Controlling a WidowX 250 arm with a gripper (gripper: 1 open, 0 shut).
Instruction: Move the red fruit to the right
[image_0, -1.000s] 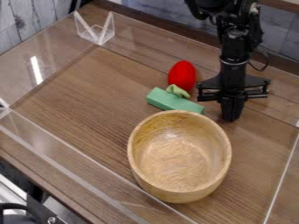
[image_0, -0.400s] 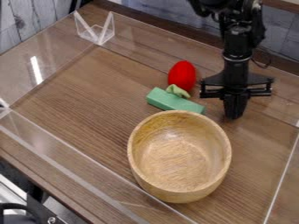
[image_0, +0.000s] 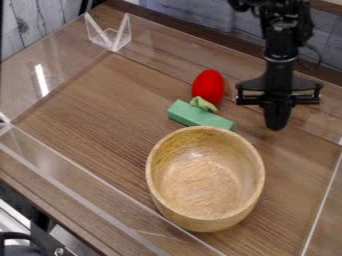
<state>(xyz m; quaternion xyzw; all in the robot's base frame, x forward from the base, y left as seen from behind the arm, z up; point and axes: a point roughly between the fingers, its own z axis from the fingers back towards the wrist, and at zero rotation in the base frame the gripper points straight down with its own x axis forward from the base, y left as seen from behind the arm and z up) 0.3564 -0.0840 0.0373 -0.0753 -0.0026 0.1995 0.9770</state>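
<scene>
1 red fruit (image_0: 207, 84) stands on the wooden worktop (image_0: 94, 110), a little behind the middle of it, with its pale green leafy cap at the bottom and its glossy red body above. Just in front of the fruit lies a flat green block (image_0: 199, 114), set at an angle; its upper edge seems to touch the leafy cap. Nearer to me, in front of the block and close to it, stands a round wooden bowl (image_0: 205, 177), much bigger than the fruit. To the right of the fruit, apart from it, the black hand (image_0: 277, 124) points straight down over the worktop, with its fingers pressed together and nothing between them. Its tip seems to hang slightly above the wood, but I cannot say this for sure. Low clear plastic walls (image_0: 60, 60) run around the worktop, and at the far left corner 1 clear bracket (image_0: 108, 33) stands up.
</scene>
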